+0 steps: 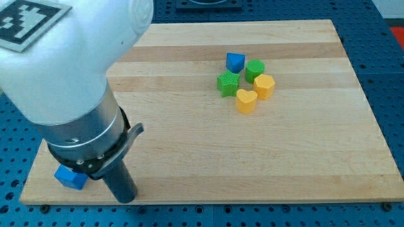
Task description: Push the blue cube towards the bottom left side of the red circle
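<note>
The blue cube lies near the board's bottom left corner, partly hidden under my arm's dark collar. My rod comes down just to its right, and my tip rests near the board's bottom edge, a short way right of the cube and apart from it. No red circle shows; my arm's white body covers the view's upper left and may hide it.
A cluster sits at the upper right of the wooden board: a blue block, a green block, a green star, a yellow block and a yellow heart.
</note>
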Controlling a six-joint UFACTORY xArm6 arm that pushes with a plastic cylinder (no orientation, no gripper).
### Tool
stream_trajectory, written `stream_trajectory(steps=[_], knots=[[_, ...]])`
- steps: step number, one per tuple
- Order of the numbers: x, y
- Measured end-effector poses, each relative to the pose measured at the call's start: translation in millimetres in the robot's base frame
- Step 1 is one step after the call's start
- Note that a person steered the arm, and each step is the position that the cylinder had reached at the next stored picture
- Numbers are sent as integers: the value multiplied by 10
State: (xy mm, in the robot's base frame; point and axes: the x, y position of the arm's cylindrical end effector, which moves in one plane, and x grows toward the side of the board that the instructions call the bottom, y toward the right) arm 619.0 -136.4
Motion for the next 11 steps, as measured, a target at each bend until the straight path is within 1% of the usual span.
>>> stream_trajectory(steps=[5,9,11], knots=[[-11,-665],[-10,-1308],[-39,-1299]])
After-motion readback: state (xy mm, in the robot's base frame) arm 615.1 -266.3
